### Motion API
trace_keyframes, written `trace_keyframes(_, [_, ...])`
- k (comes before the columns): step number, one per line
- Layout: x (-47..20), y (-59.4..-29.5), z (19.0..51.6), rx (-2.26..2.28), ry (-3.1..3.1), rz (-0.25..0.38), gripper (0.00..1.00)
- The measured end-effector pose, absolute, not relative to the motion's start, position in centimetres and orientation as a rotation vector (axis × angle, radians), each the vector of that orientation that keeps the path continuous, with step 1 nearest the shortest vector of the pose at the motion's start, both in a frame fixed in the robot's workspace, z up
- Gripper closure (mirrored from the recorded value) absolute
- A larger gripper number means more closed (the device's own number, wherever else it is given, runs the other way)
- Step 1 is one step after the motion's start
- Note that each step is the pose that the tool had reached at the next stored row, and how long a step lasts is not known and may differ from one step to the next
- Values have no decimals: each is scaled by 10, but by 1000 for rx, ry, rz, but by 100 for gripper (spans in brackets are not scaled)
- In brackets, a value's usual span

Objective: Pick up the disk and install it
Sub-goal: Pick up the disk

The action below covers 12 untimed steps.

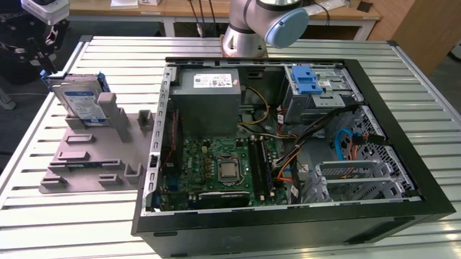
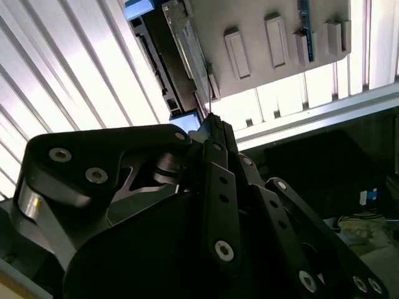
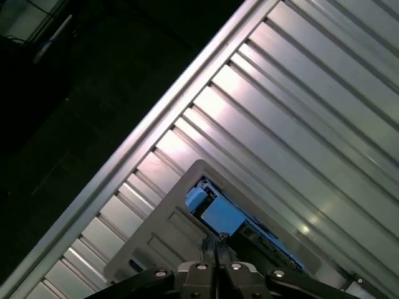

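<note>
On the grey slotted plastic tray (image 1: 86, 162), at the exterior view's left, the flat silver-metal rectangular disk (image 1: 78, 101) with white-and-blue label and blue side rails is seen standing on edge, tilted. The black robot gripper (image 1: 47, 60) is positioned just above its upper edge. In both wrist views the jaws are observed pressed together, grasping nothing. The tray is set on a ribbed aluminium table (image 1: 72, 226), beside an open black computer case (image 1: 288, 232).

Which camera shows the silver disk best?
The exterior view: the disk stands tilted in the grey tray, its labelled face and blue rails showing. Both wrist views catch its edge and some blue rail.
</note>
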<state>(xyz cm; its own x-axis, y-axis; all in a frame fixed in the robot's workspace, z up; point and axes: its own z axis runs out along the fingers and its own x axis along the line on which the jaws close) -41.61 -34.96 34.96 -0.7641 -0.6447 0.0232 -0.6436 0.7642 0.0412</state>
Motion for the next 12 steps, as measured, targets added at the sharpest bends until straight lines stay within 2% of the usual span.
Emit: trace_keyframes(12, [-416,-350,349,1309,-2813,-43,85])
